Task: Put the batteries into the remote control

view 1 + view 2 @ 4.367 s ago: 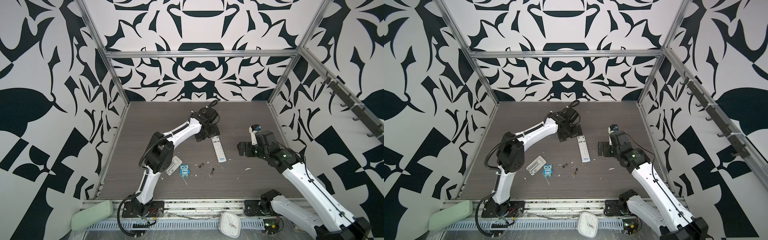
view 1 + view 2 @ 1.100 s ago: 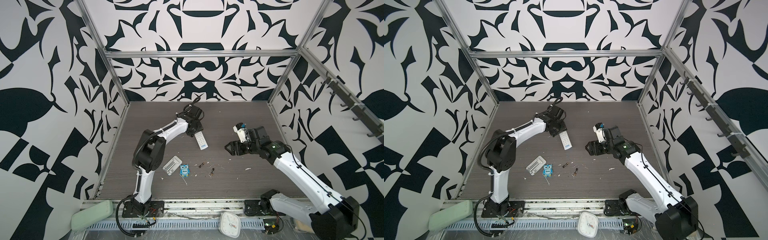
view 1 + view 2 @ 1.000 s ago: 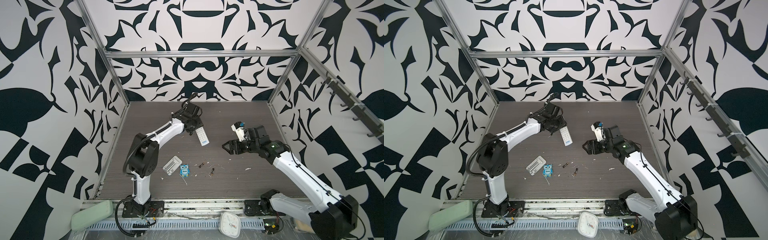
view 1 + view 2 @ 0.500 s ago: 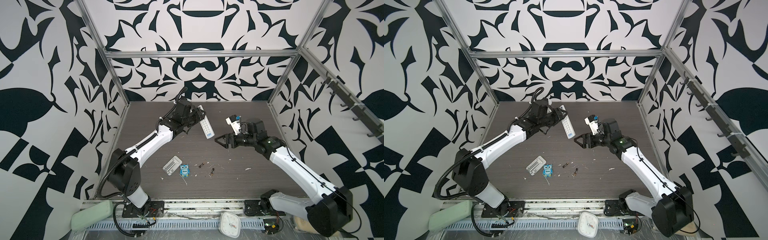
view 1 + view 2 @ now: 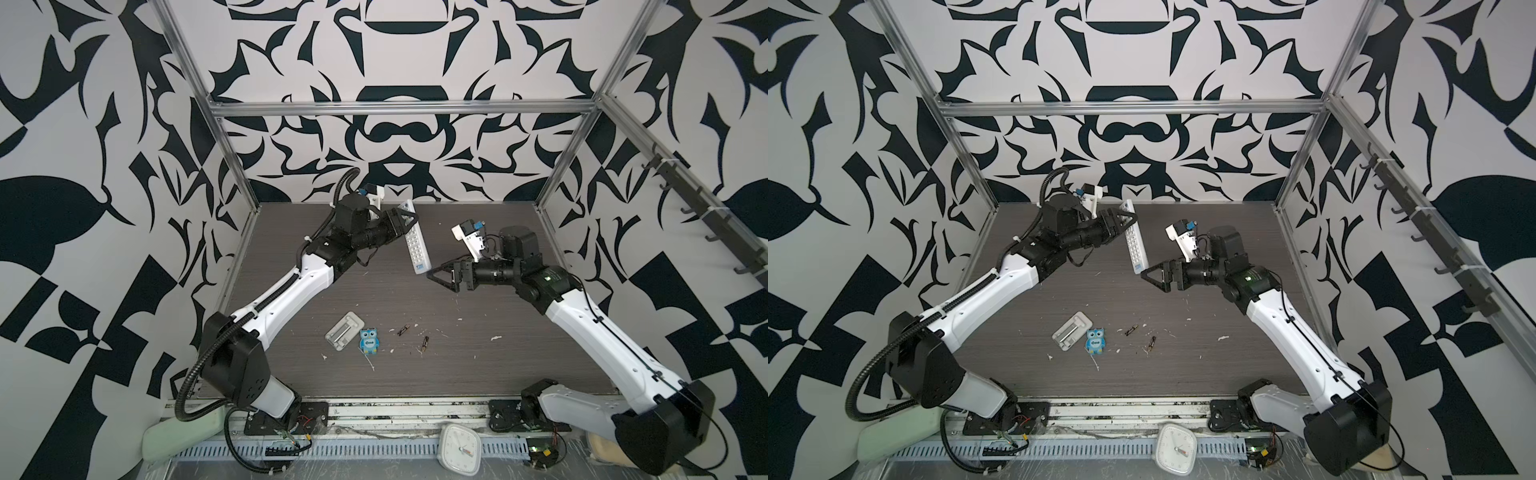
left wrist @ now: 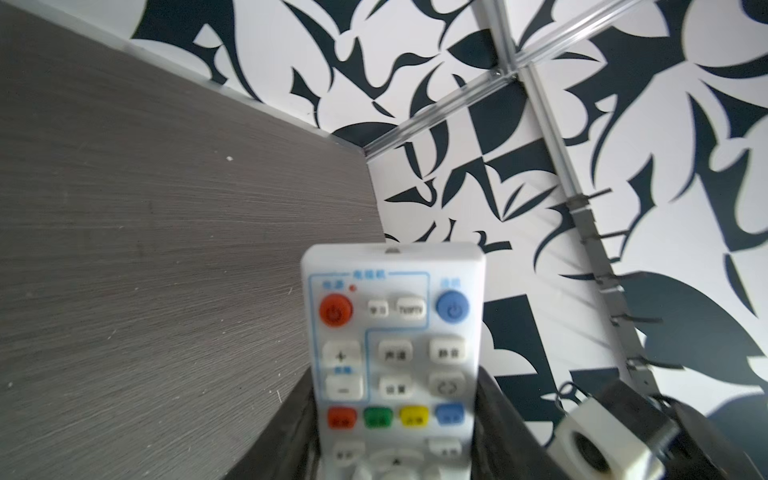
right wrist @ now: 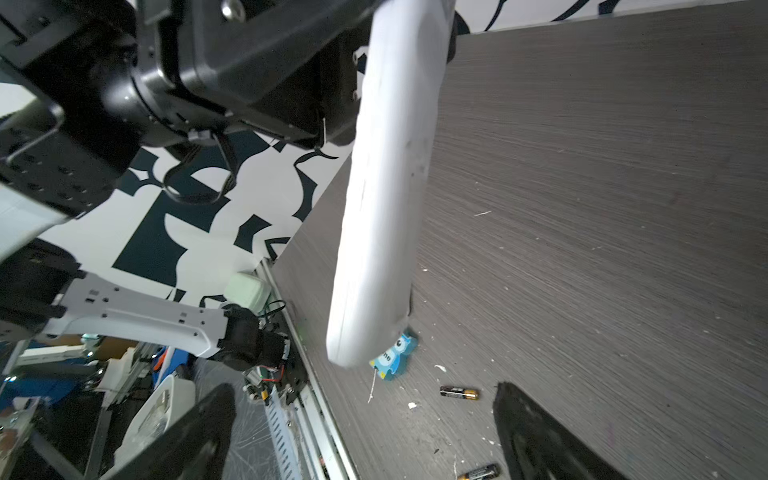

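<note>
The table [image 5: 498,332] carried the blue owl figure [image 5: 369,340] near its front edge; all positions below refer to this owl.

The left arm [image 5: 291,291] reached from the owl's left toward the back wall. The right arm [image 5: 582,324] reached in from the owl's right.

The left gripper [image 5: 409,222] was clamped across the remote control [image 5: 415,245], holding it in the air behind the owl, tilted, button side up and blue logo end lowest. The left wrist view showed the remote's [image 6: 395,353] sides between the jaws.

The right gripper [image 5: 436,276] hovered behind and right of the owl, jaws spread wide and empty, near the remote's logo end. The right wrist view showed the remote's plain back [image 7: 386,187].

The grey-white tray [image 5: 344,332] lay just left of the owl.

The batteries lay on the table right of the owl, apart: one [image 5: 403,330] near it, one [image 5: 424,343] farther right.
</note>
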